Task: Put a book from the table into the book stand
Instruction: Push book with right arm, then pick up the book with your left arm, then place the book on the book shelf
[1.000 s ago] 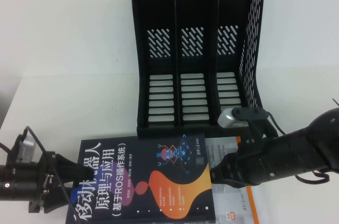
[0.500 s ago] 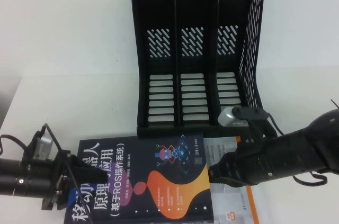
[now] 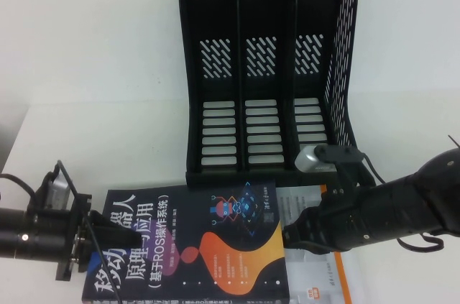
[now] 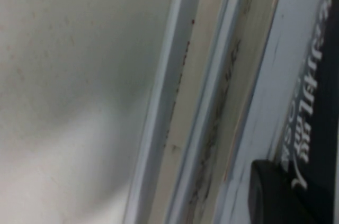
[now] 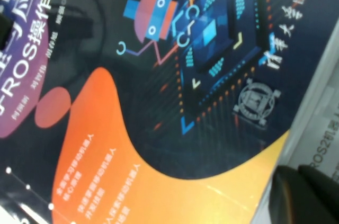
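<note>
The dark navy book (image 3: 190,243) lies flat on the white table (image 3: 93,67), in front of the black three-slot book stand (image 3: 266,67). My left gripper (image 3: 97,236) is at the book's left edge. One of its fingers (image 4: 280,195) rests on the cover (image 4: 323,75) above the page edges, and it looks shut on the book. My right gripper (image 3: 291,236) is at the book's right edge, fingers together. Its fingertip (image 5: 307,197) rests beside the orange corner of the cover (image 5: 159,102).
A white orange-bordered ROS2 book (image 3: 316,275) lies under and to the right of the navy book, below my right arm; it also shows in the right wrist view (image 5: 323,144). The stand's slots hold nothing. The table's front edge is close.
My left gripper moved in over the book's left edge, then drew back slightly left. The book's left side shifted a little leftward. The right arm barely moved.
</note>
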### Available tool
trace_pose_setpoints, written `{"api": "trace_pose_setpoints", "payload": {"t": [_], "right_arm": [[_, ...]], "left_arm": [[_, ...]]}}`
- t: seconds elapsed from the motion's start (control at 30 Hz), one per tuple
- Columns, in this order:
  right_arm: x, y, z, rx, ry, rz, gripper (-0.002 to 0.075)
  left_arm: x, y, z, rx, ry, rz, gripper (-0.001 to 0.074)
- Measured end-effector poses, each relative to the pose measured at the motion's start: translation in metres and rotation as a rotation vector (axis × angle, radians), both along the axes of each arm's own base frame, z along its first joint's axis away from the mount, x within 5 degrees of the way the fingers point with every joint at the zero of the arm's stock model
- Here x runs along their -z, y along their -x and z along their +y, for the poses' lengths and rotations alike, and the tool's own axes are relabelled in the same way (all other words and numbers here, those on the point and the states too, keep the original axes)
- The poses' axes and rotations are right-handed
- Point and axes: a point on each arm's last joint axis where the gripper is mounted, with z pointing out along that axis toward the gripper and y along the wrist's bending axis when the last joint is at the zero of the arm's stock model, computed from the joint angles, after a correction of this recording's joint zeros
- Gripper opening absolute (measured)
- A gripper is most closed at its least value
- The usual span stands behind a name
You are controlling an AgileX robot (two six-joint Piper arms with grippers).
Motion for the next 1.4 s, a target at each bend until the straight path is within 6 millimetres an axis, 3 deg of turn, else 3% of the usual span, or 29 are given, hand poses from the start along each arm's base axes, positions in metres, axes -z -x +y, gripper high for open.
{"api": "trace_pose_setpoints", "payload": {"t": [0.17,0.37,0.73,0.9,1.07,1.2,1.4], "right_arm": [[0.000,0.000,0.000,-0.008,0.007,-0.004,-0.0001],[-0.005,0.001,-0.002,-0.037,0.029,-0.045,-0.0001],[-0.058,0.012,-0.013,-0.090,0.046,-0.235,-0.0001],[-0.085,0.030,-0.020,-0.136,0.040,-0.257,-0.0001],[-0.112,0.050,-0.030,-0.173,0.043,-0.291,0.0000],[-0.136,0.067,-0.040,-0.186,0.035,-0.362,-0.0001],[-0.169,0.098,-0.067,-0.140,0.100,-0.448,-0.0001]], "left_arm": [[-0.020,0.000,0.000,0.010,-0.050,-0.034,0.0119],[-0.072,0.010,0.001,0.019,-0.165,-0.167,0.0116],[-0.221,0.041,-0.004,-0.048,-0.368,-0.571,0.0113],[-0.296,0.058,-0.011,-0.114,-0.375,-0.748,0.0113],[-0.354,0.071,-0.023,-0.109,-0.383,-0.901,0.0113],[-0.381,0.077,-0.046,-0.042,-0.397,-0.952,0.0113],[-0.394,0.064,-0.075,0.005,-0.492,-0.974,0.0112]]}}
